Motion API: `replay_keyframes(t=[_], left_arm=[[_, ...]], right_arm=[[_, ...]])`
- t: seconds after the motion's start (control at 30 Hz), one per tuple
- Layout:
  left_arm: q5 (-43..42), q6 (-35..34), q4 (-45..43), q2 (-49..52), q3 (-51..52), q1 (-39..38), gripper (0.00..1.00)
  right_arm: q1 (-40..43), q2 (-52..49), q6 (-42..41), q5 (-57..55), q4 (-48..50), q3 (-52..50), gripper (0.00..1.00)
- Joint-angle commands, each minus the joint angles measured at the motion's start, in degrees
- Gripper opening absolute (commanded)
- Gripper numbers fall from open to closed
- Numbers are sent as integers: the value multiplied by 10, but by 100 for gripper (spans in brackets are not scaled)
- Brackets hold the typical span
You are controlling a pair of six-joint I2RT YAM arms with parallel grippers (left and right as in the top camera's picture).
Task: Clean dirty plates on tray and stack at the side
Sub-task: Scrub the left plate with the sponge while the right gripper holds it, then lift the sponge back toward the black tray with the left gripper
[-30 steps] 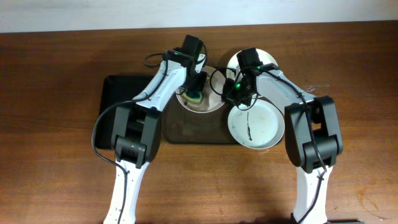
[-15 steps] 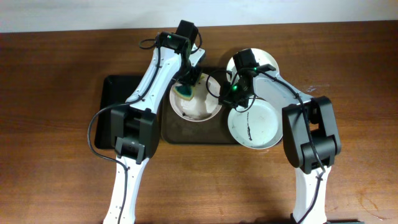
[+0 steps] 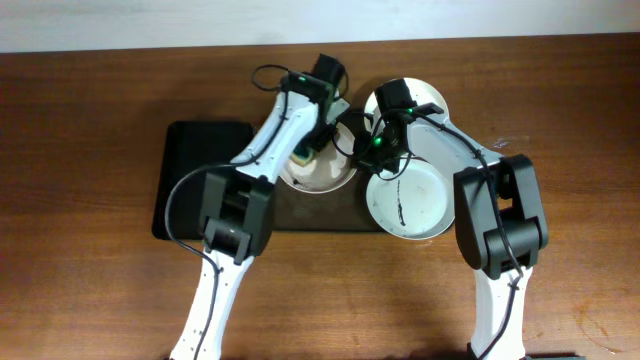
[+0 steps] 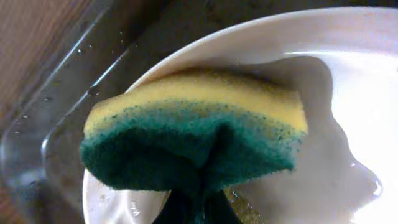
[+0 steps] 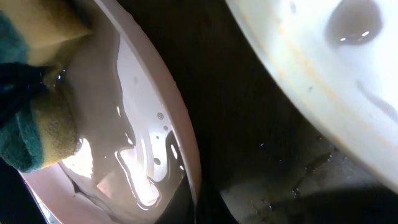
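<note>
Scrubbing stage, nothing stacked yet. Far left, the narrow black tray (image 3: 195,160) sits unused on the desk (image 3: 90,200). The left tool (image 3: 312,148) is clamped on a yellow-green sponge (image 4: 193,134), pressing it onto the left plate (image 3: 325,178), which lies in the brown tray (image 3: 300,215). That plate looks wet and mostly white, so probably near done. The right tool (image 3: 372,152) sits at the plate's right rim, likely bracing it; its jaws are closed. Further right, the streaked plate (image 3: 420,205) overhangs the tray's right end, black mark unwiped. The rear plate (image 3: 425,98) is half hidden under the arm, condition unclear. Judgement: about one plate in; two wipes and all stacking left.
</note>
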State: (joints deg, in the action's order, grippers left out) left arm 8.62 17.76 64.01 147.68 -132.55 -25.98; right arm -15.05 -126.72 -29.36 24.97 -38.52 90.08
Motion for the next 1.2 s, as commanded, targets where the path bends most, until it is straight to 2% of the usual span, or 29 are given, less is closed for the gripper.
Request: replay_keyframes(t=[0.0,0.07,0.17,0.37,0.43,0.47,0.53,0.67,0.73,0.83,0.9,0.93,0.97,1.1,1.17], left_arm=[[131,3,28,64,15,-12,0],[169,-7,57,64,7,-14,0],[166,-76,116,63,-66,2,0],[66,-177,256,63,-374,80,0],[8,-202,316,63,-451,106,0],[-48,-202,327,59,-473,123,0],[-154,-209,327,23,-472,167,0],[-160,-254,327,-41,-472,240,0],[-204,-255,327,-62,-470,264,0],[-230,-259,327,-71,-421,272,0],[-230,-265,327,-87,-324,273,0],[-228,-265,327,-105,-219,273,0],[-228,-265,327,-108,-184,277,0],[-234,-242,327,-108,-126,284,0],[-189,-238,327,-108,-90,283,0]], right_arm=[[1,-13,10,-12,-7,-12,4],[1,-13,11,-12,-17,-12,4],[1,-13,21,-14,-33,-12,4],[1,-13,37,-16,-46,-11,4],[1,-11,66,-12,-58,-4,4],[1,-8,77,-12,-72,6,4],[1,16,108,-19,-136,59,4],[0,43,127,-126,-283,205,4],[-7,43,127,-183,-337,268,4],[-30,43,127,-229,-365,311,4],[-49,43,126,-244,-365,313,4],[-66,43,126,-244,-362,313,4],[-75,43,126,-245,-358,313,4],[-96,43,113,-322,-354,313,4],[-97,43,106,-396,-359,313,4]])
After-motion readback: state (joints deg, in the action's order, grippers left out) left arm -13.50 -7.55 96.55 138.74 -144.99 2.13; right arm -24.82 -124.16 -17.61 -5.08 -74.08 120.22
